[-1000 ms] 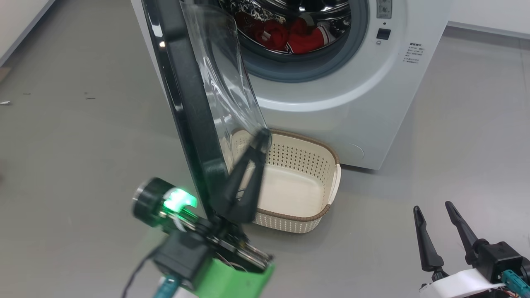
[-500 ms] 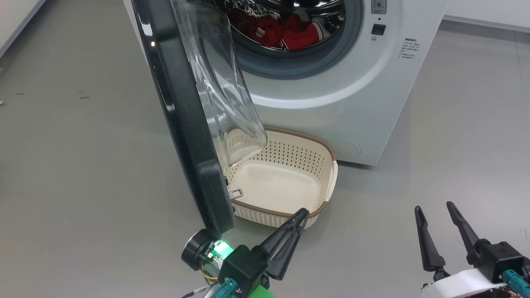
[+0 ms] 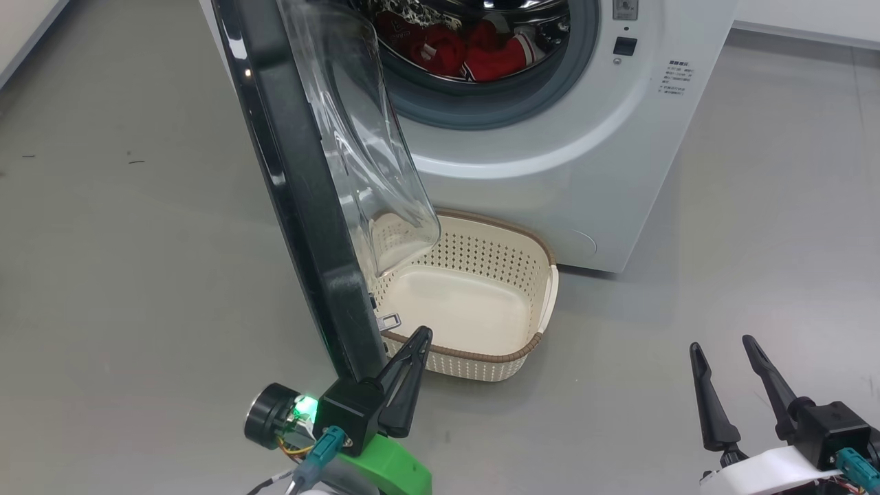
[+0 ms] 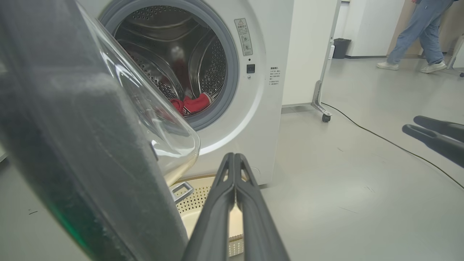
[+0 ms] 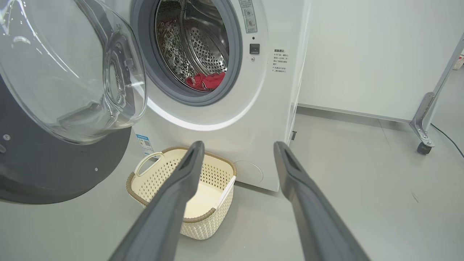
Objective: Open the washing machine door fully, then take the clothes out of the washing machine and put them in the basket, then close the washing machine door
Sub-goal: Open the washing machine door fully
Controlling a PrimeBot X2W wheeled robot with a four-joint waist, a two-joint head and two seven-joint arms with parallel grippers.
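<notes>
The washing machine door (image 3: 289,172) hangs open; the clothes (image 3: 488,62) lie inside the washing machine (image 3: 550,179).
The basket (image 3: 474,363) sits empty at the washing machine's foot. The left gripper (image 3: 421,337), fingers together on nothing, is by the door's free edge; the right gripper (image 3: 722,345), fingers apart, hangs out in front. The clothes look soft, light and limp: pinch a raised fold.

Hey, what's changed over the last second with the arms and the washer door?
The shut left gripper came down from the glass of the washing machine door to near its bottom edge, holding nothing. The open right gripper, the clothes in the drum and the empty basket stayed put.
</notes>
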